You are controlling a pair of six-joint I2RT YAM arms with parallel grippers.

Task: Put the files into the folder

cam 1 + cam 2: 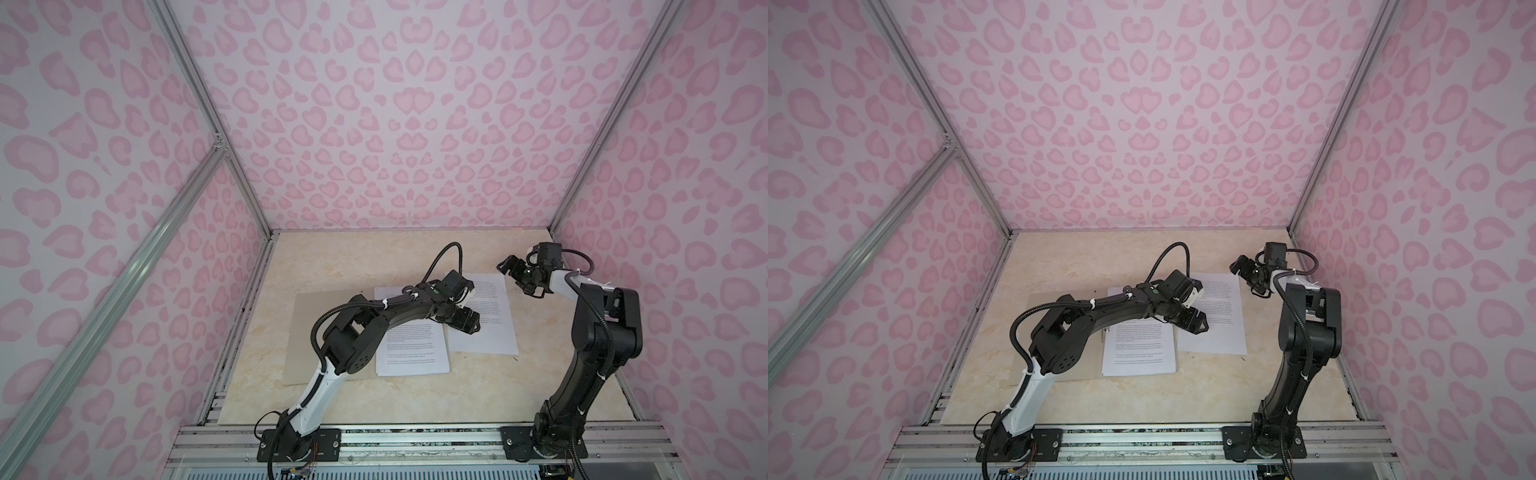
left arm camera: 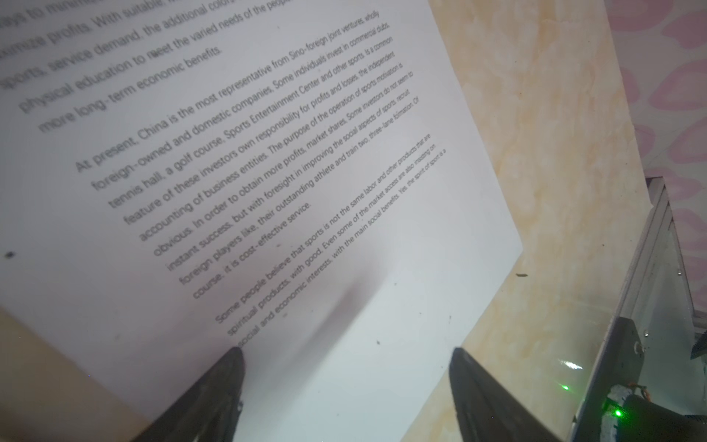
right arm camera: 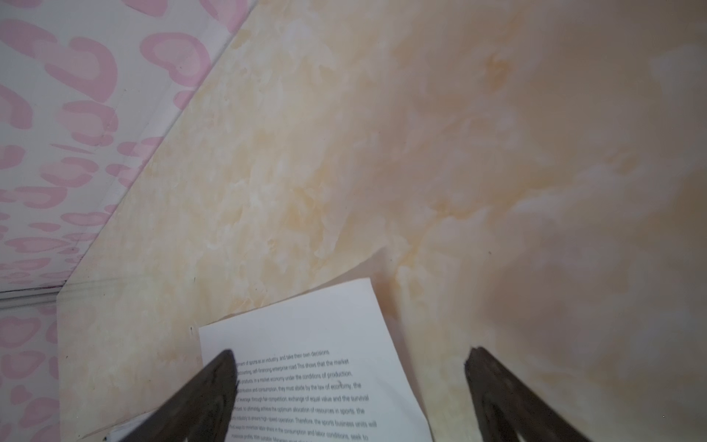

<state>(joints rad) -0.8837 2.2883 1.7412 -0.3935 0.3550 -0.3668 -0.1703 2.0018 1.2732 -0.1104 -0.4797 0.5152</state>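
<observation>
In a top view the folder (image 1: 320,332) lies flat toward the table's (image 1: 353,257) left edge, with 1 pile of files (image 1: 411,353) resting on its right part. A loose sheet (image 1: 486,336) lies on bare table just beside that pile, on the right-edge side. Its long axis runs from the near edge to the far edge. The left gripper (image 1: 471,323) hangs low over this sheet's left part, its arm stretched across the folder. The right gripper (image 1: 509,270) is raised near the sheet's far right corner, elbow high.

In a top view the loose sheet (image 1: 1217,340) again sits apart from the folder (image 1: 1059,332), so the coming move probably has to carry it toward the left edge. The left gripper (image 1: 1198,324) is the nearer 1.

In the left wrist view the left gripper (image 2: 346,350) has its 2 fingers spread wide and grasping nothing, with the printed loose sheet (image 2: 267,153) right below. Whether the tips touch the paper I cannot tell.

In the right wrist view the right gripper (image 3: 350,352) is likewise spread and empty, above a corner of the loose sheet (image 3: 313,329).
</observation>
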